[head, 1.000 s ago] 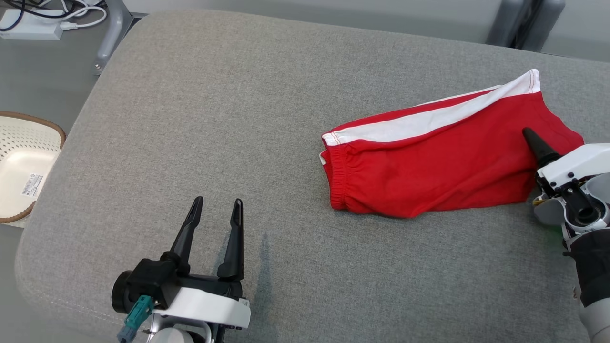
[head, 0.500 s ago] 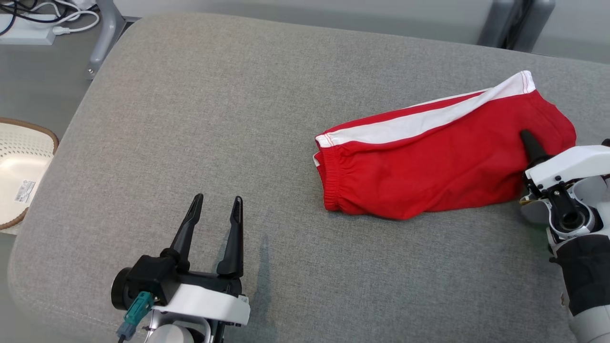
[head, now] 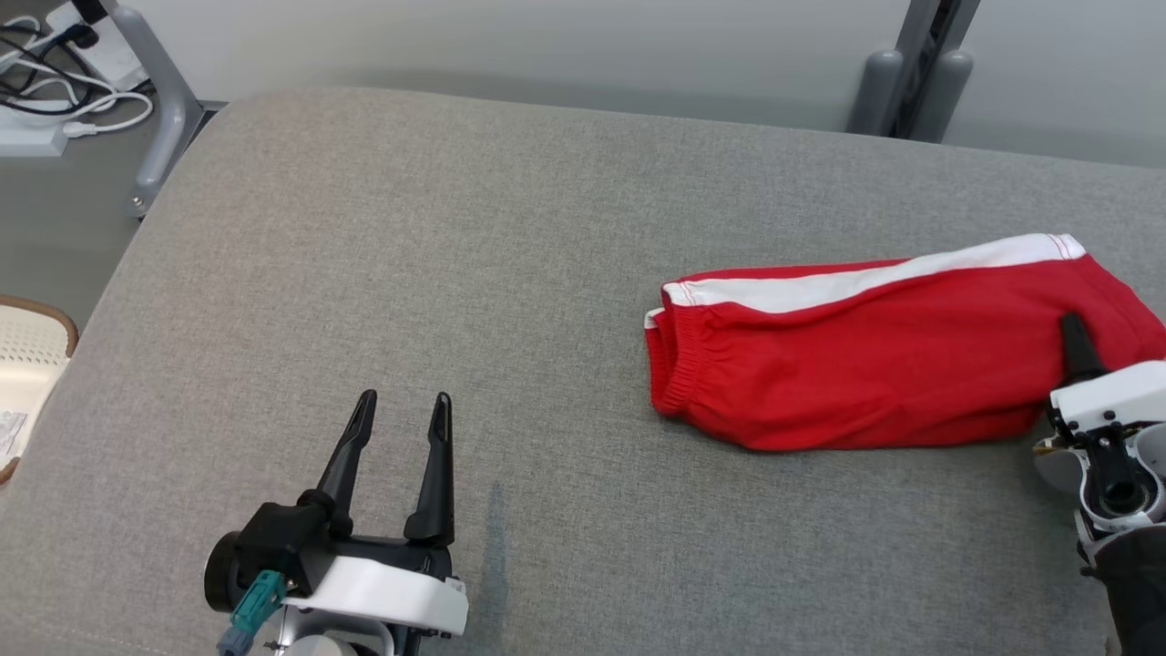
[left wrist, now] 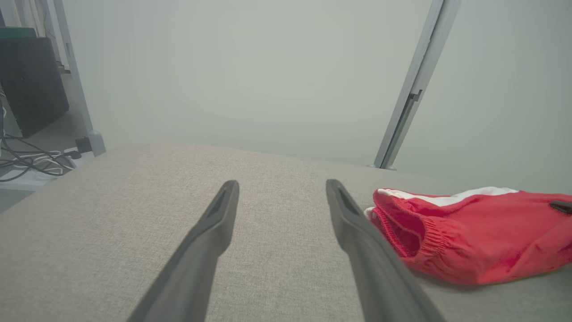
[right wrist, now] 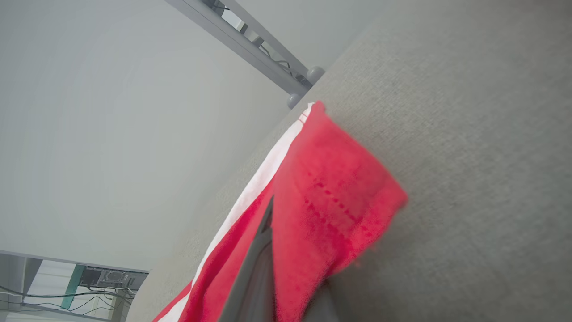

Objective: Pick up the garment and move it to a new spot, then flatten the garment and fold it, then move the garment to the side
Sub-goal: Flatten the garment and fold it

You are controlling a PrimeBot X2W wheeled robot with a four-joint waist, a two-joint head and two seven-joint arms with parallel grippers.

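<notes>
The whole head view is seen to have shifted over the last 1 s: the far edge of the grey padded surface [head: 364, 273] now sits lower in the picture and more of the wall behind is shown, so a camera move is indicated, not a move of the surface. Against that shift, the red garment [head: 865, 364] is found lying flatter than before, its far right corner no longer raised, and its gathered end is placed a little farther right of the left gripper [head: 405, 398]. This is judged to be the closing step, the folded garment being drawn to the side, with a release probably left to do. The garment is located on the right half of the surface, reaching the picture's right edge. It is seen folded into 1 long band, with 1 white stripe [head: 865, 282] along its far edge and an elastic waistband [head: 679, 364] bunched at its left end. Its right end is pinched by the right gripper [head: 1075, 339], cloth being caught between the 2 fingers in the right wrist view. The left gripper is held spread and empty over the surface, well apart from the garment.
</notes>
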